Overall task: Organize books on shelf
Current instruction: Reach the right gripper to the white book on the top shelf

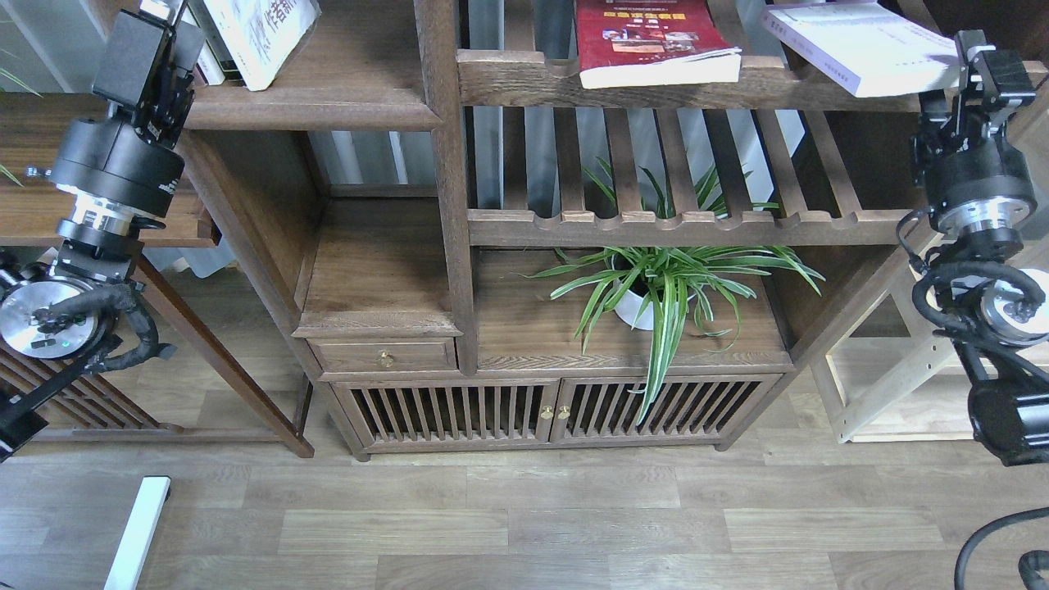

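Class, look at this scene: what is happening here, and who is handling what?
A two-armed robot faces a dark wooden bookcase. Its right gripper is at the corner of the pale lavender-white book, lying flat beside the red book on the slatted shelf. Its left gripper is raised beside the white book, which leans on the solid shelf. Whether either gripper grips anything cannot be told.
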